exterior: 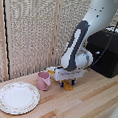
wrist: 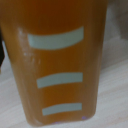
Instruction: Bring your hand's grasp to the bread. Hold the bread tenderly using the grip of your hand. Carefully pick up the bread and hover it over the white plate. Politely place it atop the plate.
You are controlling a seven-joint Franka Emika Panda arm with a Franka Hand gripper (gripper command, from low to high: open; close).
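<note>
The bread (exterior: 68, 85) is a small golden-orange piece at table level, just to the exterior view's right of the pink cup. My hand (exterior: 68, 84) is lowered over it, with the dark-blue fingertips (exterior: 62, 85) spread on both of its sides, not closed on it. In the wrist view the bread (wrist: 60, 60) fills nearly the whole picture, orange with three pale stripes, and the fingers do not show there. The white plate (exterior: 17, 97) with its floral rim lies on the table at the exterior view's left, apart from the hand, with nothing on it.
A pink cup (exterior: 43, 80) stands between the plate and the hand, close to the gripper. A black box (exterior: 108, 50) with a cable stands at the back on the exterior view's right. A woven screen closes off the back. The wooden table (exterior: 87, 104) extends toward the front.
</note>
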